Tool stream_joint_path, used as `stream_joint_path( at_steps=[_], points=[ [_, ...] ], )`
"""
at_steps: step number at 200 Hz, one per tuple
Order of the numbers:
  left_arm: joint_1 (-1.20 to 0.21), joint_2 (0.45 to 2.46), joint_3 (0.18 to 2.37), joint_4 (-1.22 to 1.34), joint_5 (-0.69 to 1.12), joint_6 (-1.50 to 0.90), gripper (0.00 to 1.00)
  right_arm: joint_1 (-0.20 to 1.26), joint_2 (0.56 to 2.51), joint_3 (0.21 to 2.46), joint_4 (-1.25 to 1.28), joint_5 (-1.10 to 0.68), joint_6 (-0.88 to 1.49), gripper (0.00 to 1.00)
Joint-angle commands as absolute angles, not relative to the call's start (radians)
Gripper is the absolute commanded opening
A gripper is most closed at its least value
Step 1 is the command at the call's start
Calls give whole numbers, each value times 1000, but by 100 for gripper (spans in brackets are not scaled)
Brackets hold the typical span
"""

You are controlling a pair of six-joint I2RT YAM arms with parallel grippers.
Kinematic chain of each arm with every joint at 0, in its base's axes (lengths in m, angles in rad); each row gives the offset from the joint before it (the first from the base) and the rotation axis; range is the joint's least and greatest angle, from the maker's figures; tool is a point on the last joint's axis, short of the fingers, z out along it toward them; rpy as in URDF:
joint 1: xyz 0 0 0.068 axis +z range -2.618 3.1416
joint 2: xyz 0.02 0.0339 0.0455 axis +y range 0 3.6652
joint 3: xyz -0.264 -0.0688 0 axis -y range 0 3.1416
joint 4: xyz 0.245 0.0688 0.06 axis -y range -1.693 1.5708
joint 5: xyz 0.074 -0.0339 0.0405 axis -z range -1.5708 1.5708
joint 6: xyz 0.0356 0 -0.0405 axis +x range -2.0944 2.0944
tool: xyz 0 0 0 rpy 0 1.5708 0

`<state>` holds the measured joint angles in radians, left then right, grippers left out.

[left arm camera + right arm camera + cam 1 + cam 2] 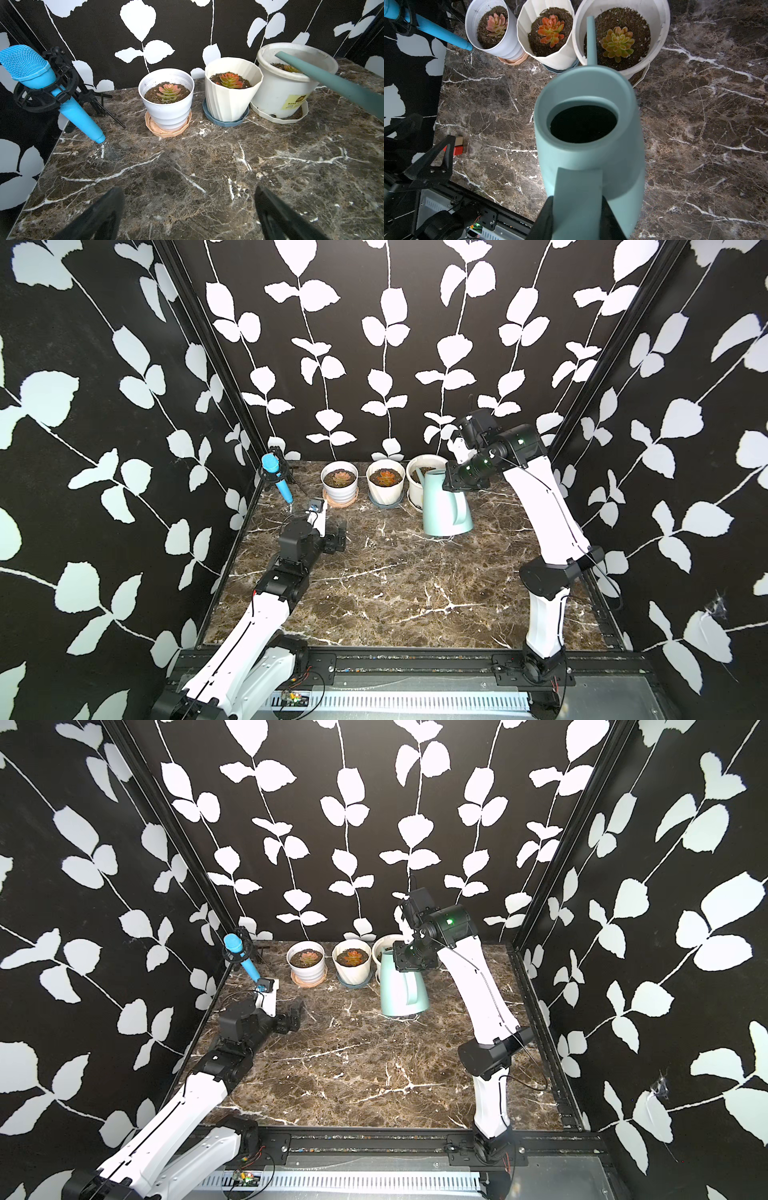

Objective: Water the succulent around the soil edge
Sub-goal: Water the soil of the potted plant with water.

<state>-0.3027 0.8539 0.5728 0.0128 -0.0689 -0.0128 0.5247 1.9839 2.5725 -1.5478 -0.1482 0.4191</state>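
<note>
Left gripper (188, 190) idle, right gripper (452, 480) on watering can (444, 506)

We count two arms. Left arm (257, 614) lies folded low over the marble table (395, 593), fingers spread wide, empty. Right arm (540, 506) stands tall, wrist bent down, fingers clamped on the handle (579, 193) of the one teal can. Three pots stand in a row at the back wall. The spout (311, 72) crosses the largest pot (660, 41), tip over soil beside the yellow-green succulent (617, 44). One blue microphone (276, 479).

the only writing is on a pale yellow sticker (293, 101) on the outer wall of the large white pot (274, 89). it carries a small dark emblem and some lines of tiny characters, too blurred to read.
</note>
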Motion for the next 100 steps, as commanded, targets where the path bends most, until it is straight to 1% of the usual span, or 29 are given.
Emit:
stream_joint_path(
  at_steps=[1, 100],
  points=[
    [-308, 834, 556, 34, -77, 0, 99, 514, 1989, 2621, -1494, -168, 426, 0],
    [-311, 832, 554, 32, -78, 3, 99, 485, 1976, 2591, -1428, -126, 437, 0]
  ],
)
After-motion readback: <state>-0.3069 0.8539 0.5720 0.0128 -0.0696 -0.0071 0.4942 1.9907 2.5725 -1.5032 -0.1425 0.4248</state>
